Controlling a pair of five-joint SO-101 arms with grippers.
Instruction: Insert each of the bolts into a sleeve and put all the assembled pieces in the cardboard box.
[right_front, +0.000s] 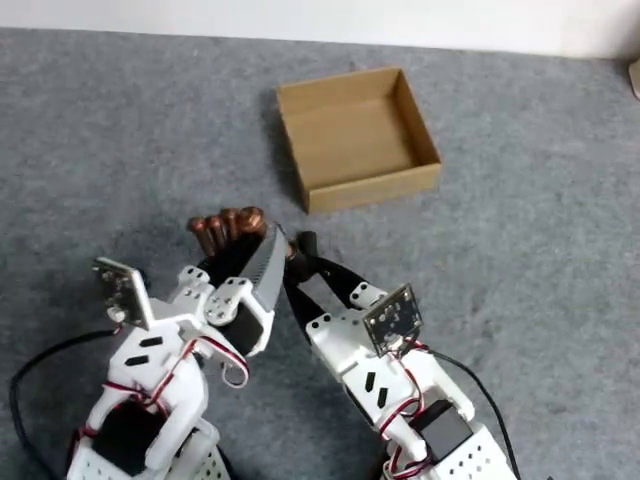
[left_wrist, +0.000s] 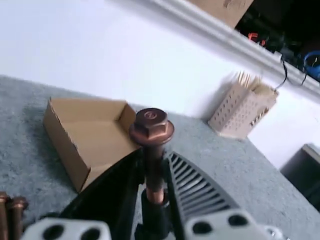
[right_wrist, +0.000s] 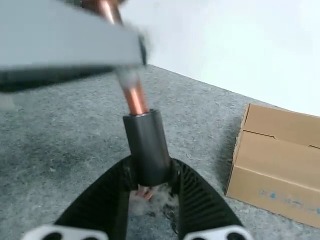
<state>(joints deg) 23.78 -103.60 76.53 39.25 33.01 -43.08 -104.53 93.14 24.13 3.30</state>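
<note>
My left gripper (left_wrist: 152, 167) is shut on the shank of a copper bolt (left_wrist: 151, 127), whose hex head stands above the fingers. The bolt's lower end sits in a black sleeve (right_wrist: 147, 147), and my right gripper (right_wrist: 150, 176) is shut on that sleeve. In the high view the left gripper (right_front: 266, 256) and right gripper (right_front: 301, 264) meet just in front of the open cardboard box (right_front: 355, 135). Several loose copper bolts (right_front: 226, 226) lie beside the left gripper. The box looks empty in the high view.
Grey carpet covers the table (right_front: 520, 250). A perforated beige holder with sticks (left_wrist: 242, 107) stands by the white wall beyond the box (left_wrist: 85, 135). Cables trail behind both arm bases.
</note>
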